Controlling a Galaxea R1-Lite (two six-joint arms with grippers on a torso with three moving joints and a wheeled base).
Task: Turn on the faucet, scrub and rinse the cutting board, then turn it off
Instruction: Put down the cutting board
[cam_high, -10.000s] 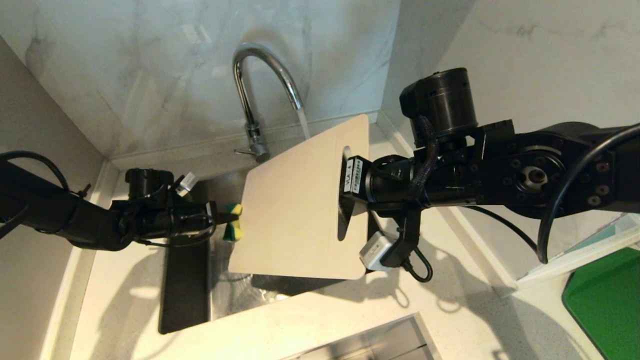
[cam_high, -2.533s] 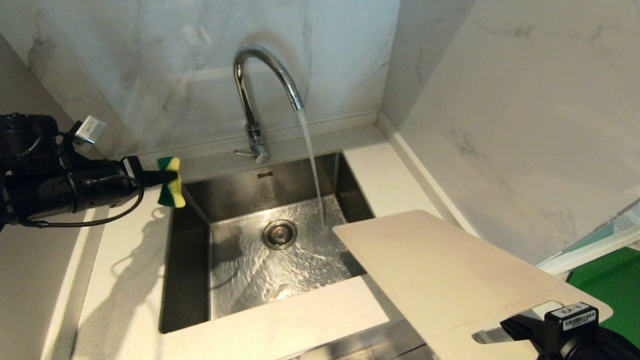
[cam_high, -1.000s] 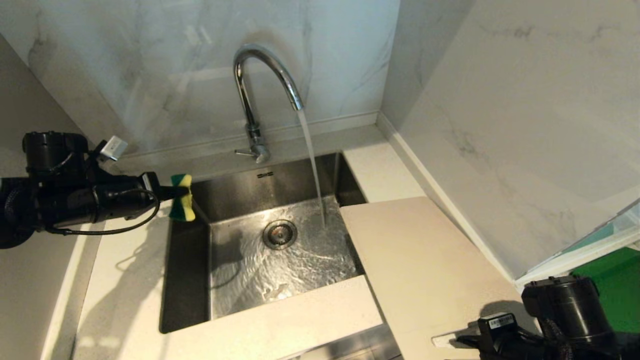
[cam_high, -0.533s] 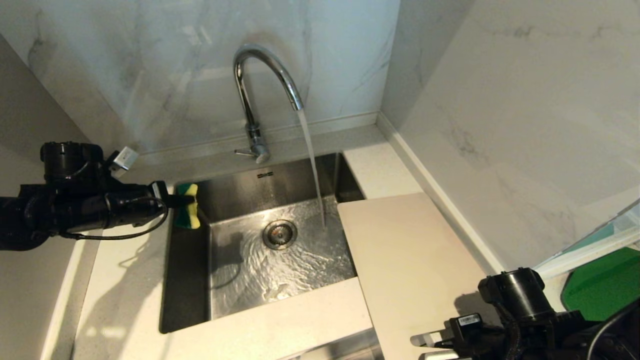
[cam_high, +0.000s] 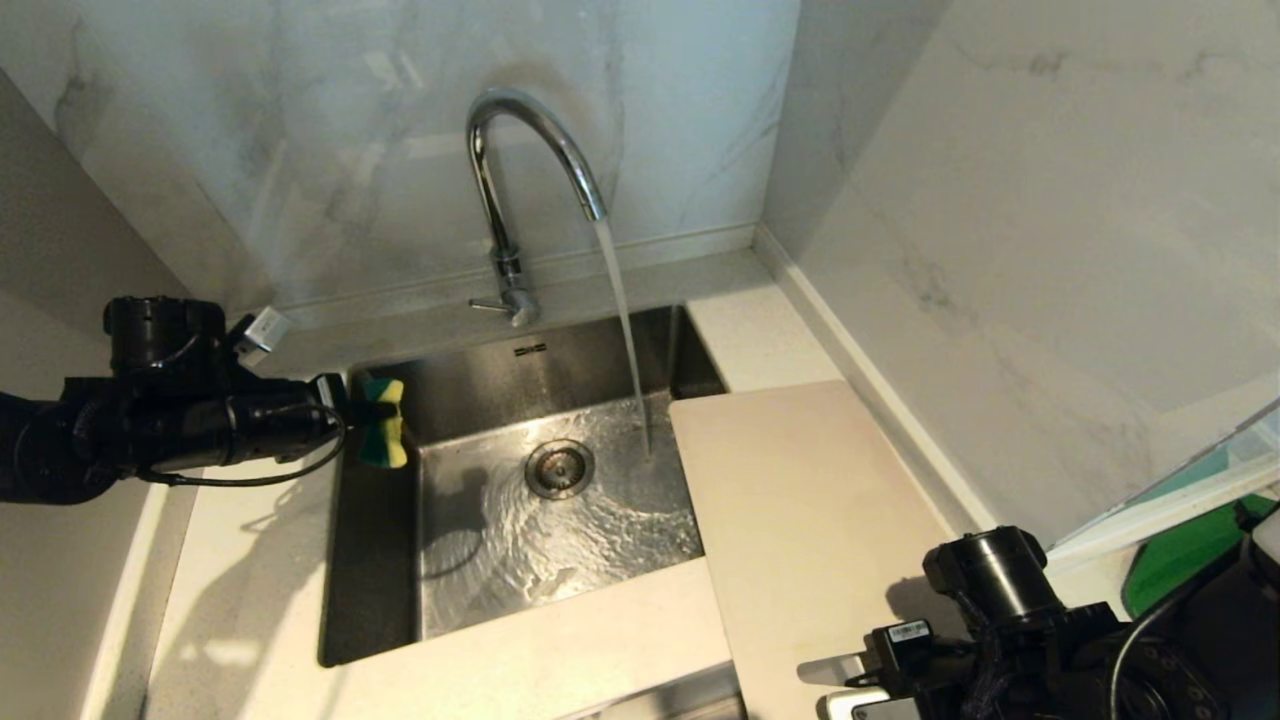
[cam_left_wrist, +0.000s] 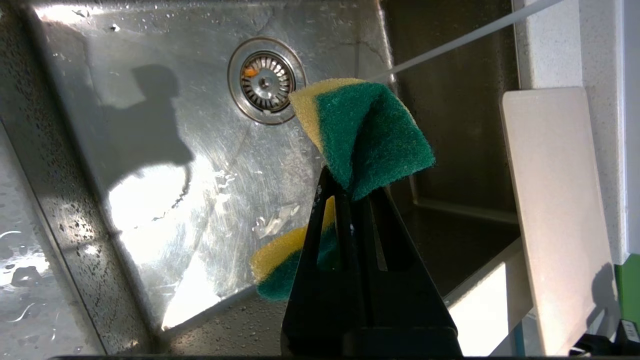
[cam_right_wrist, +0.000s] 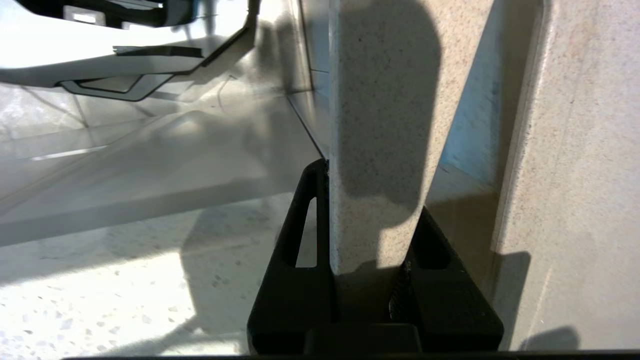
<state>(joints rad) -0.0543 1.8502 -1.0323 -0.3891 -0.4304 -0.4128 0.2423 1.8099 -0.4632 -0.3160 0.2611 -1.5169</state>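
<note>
At the left, the left gripper (cam_high: 352, 408), clamped on a green-and-yellow sponge (cam_high: 384, 436), had drifted in from the counter to the sink's (cam_high: 375, 560) left rim. The faucet (cam_high: 520, 150) was still pouring into the basin. To the right, the cutting board (cam_high: 810, 520), lifted and tilted moments earlier, now lay flat on the counter with its far corner over the basin, the right gripper (cam_right_wrist: 372, 260) still pinching its near edge. Scrubbing and rinsing looked finished; letting go and shutting off the water remained.

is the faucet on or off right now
On. A stream of water runs from the spout of the faucet into the sink, rippling across its floor beside the drain.
</note>
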